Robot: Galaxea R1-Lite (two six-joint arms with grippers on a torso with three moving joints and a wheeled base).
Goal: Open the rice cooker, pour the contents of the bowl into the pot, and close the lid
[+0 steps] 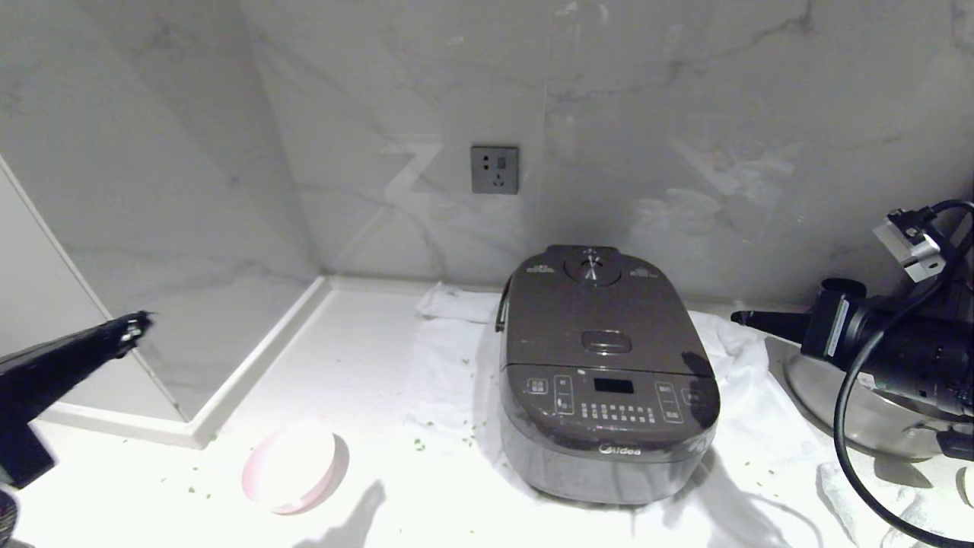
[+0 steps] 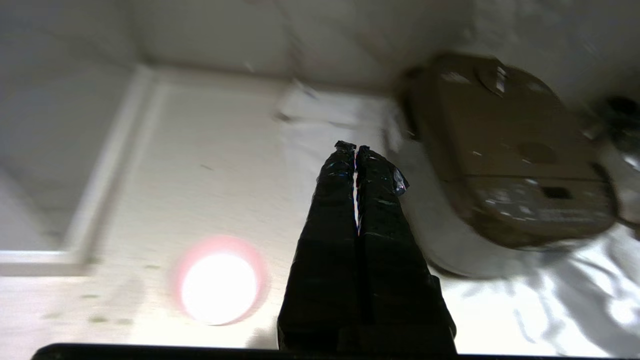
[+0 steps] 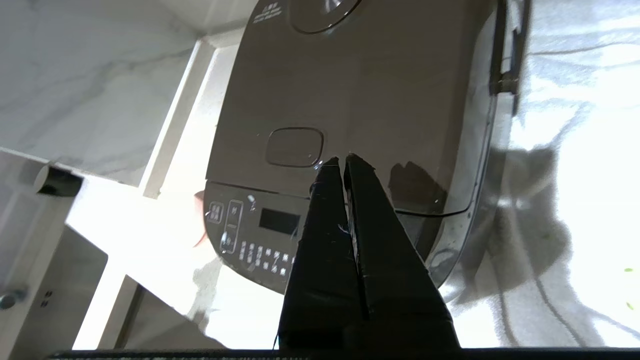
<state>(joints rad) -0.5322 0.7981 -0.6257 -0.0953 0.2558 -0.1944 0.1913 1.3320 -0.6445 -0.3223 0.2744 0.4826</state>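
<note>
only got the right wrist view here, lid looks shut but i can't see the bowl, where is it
Observer: The pink bowl stands on the counter to the left of the rice cooker, apart from it.
Operator: anything left in it
Observer: Its inside shows only white in the left wrist view; green bits lie scattered on the cloth and counter.
Operator: where's the left claw
Observer: The left claw is shut and empty, up over the counter at the head view's left edge, clear of the bowl.
Operator: what's behind my right arm
Observer: A big steel pan sits right of the cooker, under the right arm.
</note>
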